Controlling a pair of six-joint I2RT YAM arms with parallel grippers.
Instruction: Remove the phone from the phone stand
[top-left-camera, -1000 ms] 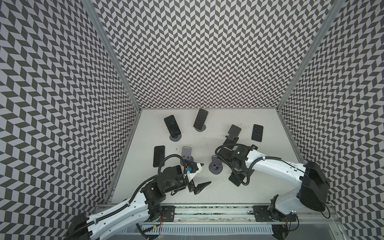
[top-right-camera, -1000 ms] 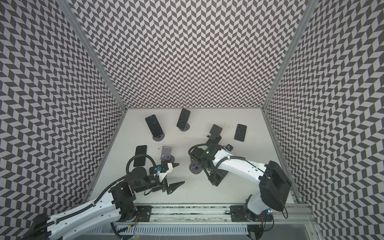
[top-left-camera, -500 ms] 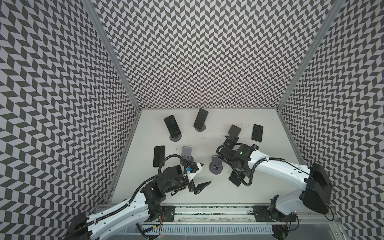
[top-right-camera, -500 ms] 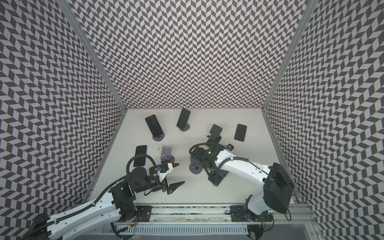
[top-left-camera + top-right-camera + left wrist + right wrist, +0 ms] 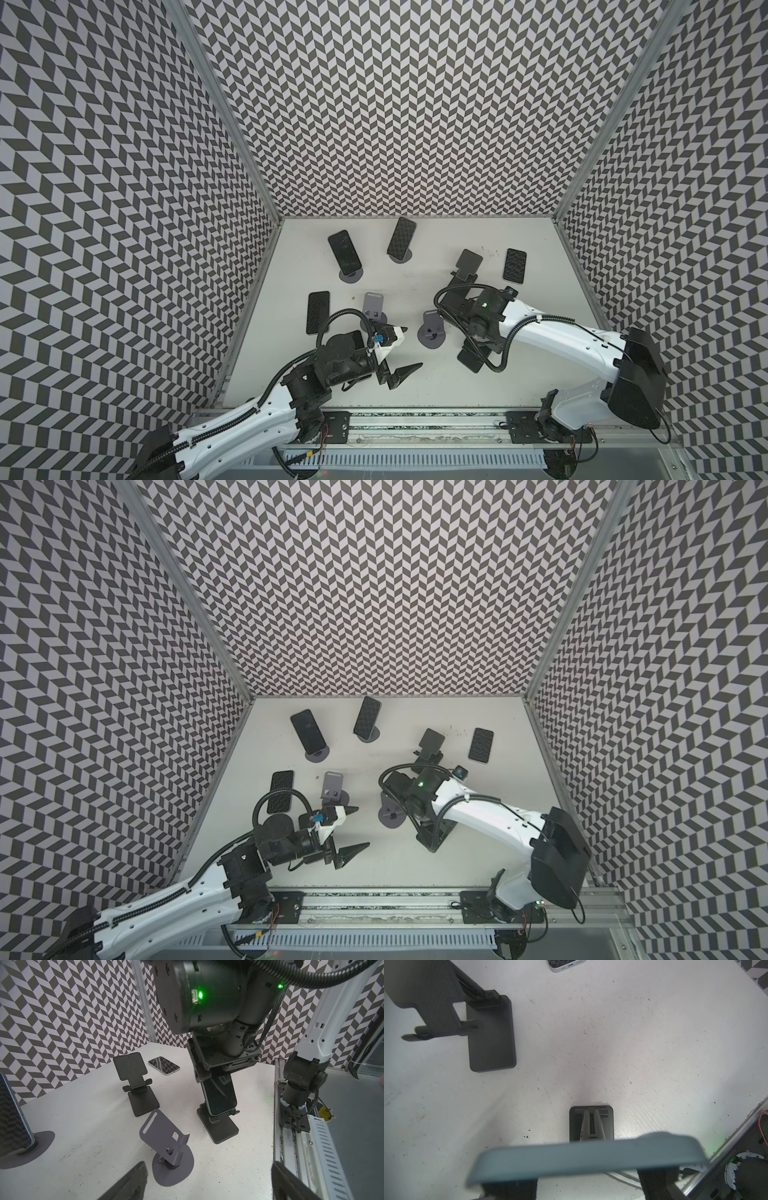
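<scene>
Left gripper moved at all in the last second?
No. The left gripper sits open at the same spot beside the empty grey stand in both top views.

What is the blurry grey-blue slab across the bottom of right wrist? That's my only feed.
Observer: It's the phone. The left wrist view shows the right tool shut on its top end.
Operator: Is it off the stand?
Observer: Not yet. Its bottom edge is down at the front lips of the black stand.
</scene>
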